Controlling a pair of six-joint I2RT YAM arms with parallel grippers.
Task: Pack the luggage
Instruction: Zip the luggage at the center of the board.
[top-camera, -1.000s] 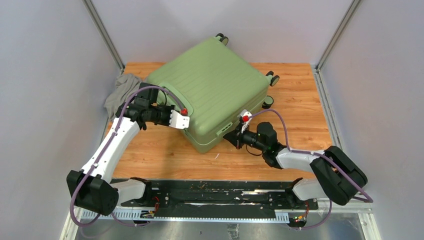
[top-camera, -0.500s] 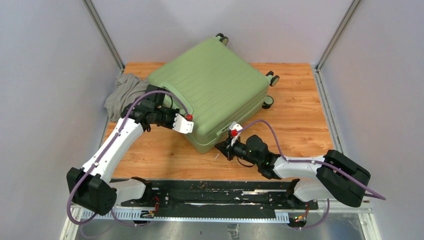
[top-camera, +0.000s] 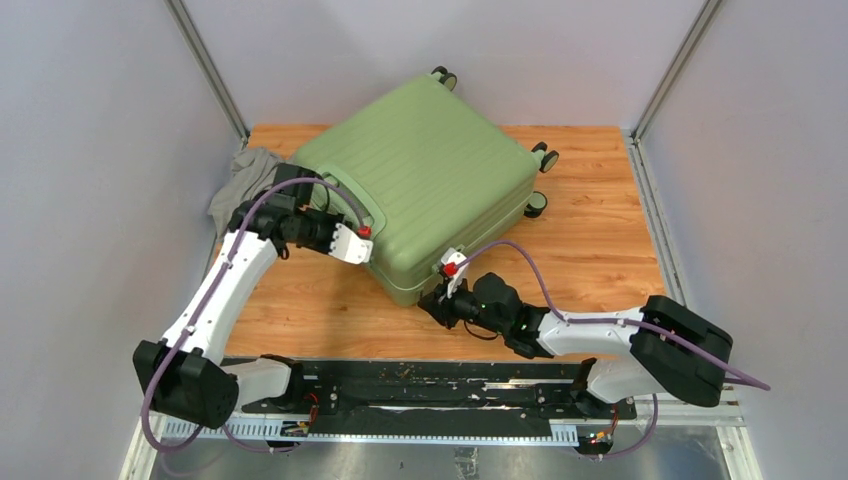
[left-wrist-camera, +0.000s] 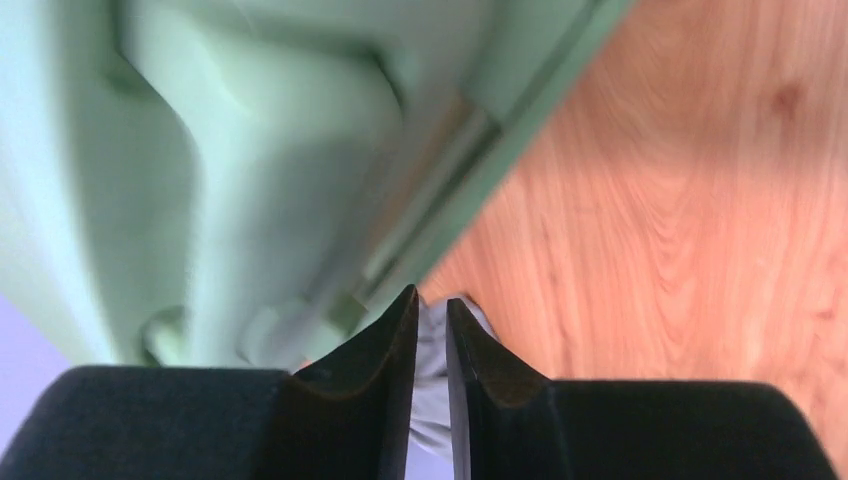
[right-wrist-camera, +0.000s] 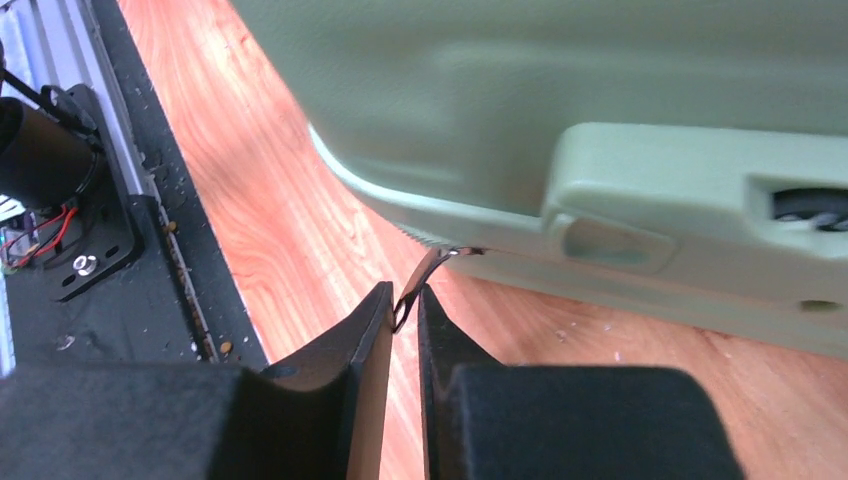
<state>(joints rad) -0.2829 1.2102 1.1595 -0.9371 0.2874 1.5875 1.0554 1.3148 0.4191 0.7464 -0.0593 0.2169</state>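
The luggage is a large light-green ribbed suitcase lying closed on the wooden table. It also fills the upper left of the left wrist view and the top of the right wrist view. My left gripper sits at its near-left side, by the zip seam. Its jaws are a narrow gap apart, with only pale grey showing through. My right gripper is at the near corner with its jaws slightly parted. The metal zipper pull reaches down between its tips and touches the left finger.
A crumpled grey cloth lies at the table's back left, behind my left arm. The suitcase wheels stick out at the back right. A moulded side fitting shows on the shell. The black base rail runs along the near edge.
My right gripper has slid left along the suitcase's near edge to its corner. My left gripper has shifted slightly along the left side. Both sets of jaws have parted a little.
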